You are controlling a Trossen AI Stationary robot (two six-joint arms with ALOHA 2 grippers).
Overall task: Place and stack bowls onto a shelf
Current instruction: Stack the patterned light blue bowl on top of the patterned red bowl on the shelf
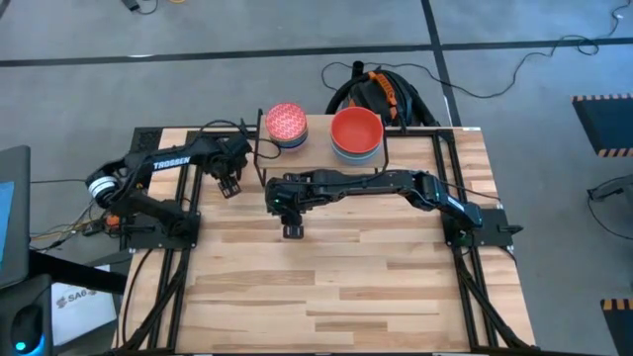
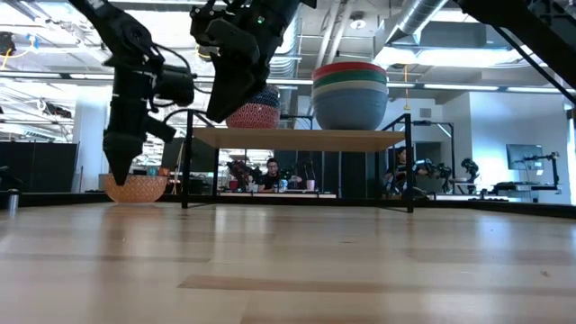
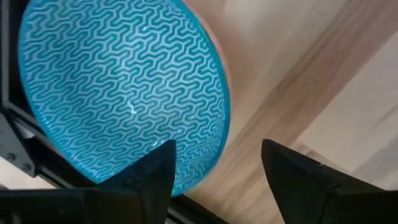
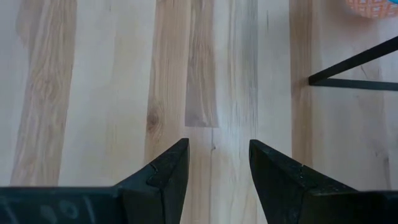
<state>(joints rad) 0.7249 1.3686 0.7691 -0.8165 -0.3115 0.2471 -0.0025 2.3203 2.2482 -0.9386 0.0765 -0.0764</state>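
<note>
The shelf (image 2: 306, 138) stands at the table's far middle, its board (image 1: 318, 143) on thin black legs. On it sit two stacks: a red-topped stack of several bowls (image 1: 356, 133) (image 2: 349, 94) and a red-white patterned bowl (image 1: 286, 122) (image 2: 255, 115) nested on a blue one. A bowl with a blue-white patterned inside (image 3: 118, 87) (image 2: 135, 187) rests on the table left of the shelf. My left gripper (image 3: 217, 180) (image 2: 120, 171) is open just above its rim, one finger over the inside and one outside. My right gripper (image 4: 219, 168) (image 1: 293, 229) is open over bare table in front of the shelf.
Black frame rails (image 1: 188, 198) run along the table's left and right sides. The shelf's black leg (image 4: 354, 71) stands near my right gripper. Bare wood (image 1: 336, 287) stretches across the near half of the table. A dark backpack (image 1: 381, 94) lies beyond the far edge.
</note>
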